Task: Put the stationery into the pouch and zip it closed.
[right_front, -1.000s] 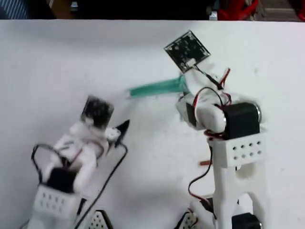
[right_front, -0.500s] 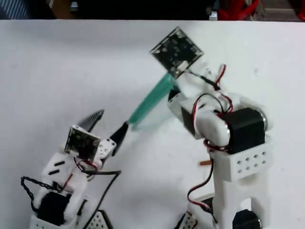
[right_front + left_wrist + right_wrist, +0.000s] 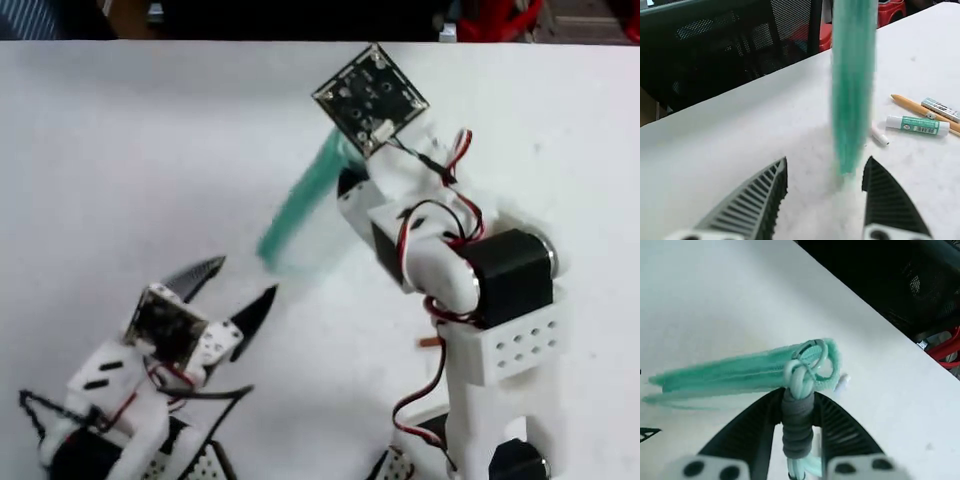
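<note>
Right gripper [image 3: 799,405] clamps the cord pull of the teal fabric pouch [image 3: 300,210] at centre frame; its contents are hidden. Left gripper [image 3: 235,285] gapes open lower left. A white-and-green glue stick [image 3: 917,125] and orange pencil [image 3: 912,106] lie outside on the white surface [image 3: 120,140].

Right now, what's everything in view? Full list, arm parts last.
pouch: 1, teal-green, hanging from the right gripper
glue stick: 1, white with green label, lying on table
pencil: 1, orange, on table just behind glue stick
small white piece: 1, on table beside glue stick
grey-and-white item: 1, beside pencil, type unclear
table: 1, white
chair: 1, black mesh, beyond table
left gripper: 1, black fingers open, facing pouch's lower end
right gripper: 1, black fingers shut on pouch's zip-end loop
</note>
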{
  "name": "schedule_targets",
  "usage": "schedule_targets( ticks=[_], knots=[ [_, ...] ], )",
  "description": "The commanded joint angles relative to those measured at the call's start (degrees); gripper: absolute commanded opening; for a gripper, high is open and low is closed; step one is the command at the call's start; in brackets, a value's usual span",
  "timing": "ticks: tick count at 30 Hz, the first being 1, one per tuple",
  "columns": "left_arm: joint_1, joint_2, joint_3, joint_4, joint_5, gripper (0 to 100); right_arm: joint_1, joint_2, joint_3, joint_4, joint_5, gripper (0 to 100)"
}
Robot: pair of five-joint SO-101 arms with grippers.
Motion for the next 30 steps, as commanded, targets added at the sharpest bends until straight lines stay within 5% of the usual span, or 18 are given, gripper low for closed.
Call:
schedule_targets(
  ticks=[1,12,23,30],
  knots=[
    [-1.19,0.13,-8.44,4.04,-0.7,25,-0.75,0.31,-2.55,-3.3,-0.53,1.7],
    [-3.03,0.13,1.67,-7.65,-0.18,25,-5.05,4.35,-5.98,-1.36,-0.62,1.7],
    [-2.68,0.13,2.9,-8.53,4.75,25,-10.33,5.14,-11.34,1.89,-4.57,1.7],
    [-1.54,0.13,16.44,-24.18,5.36,24,-8.31,13.93,-11.69,4.26,-6.77,1.7]
  ],
)
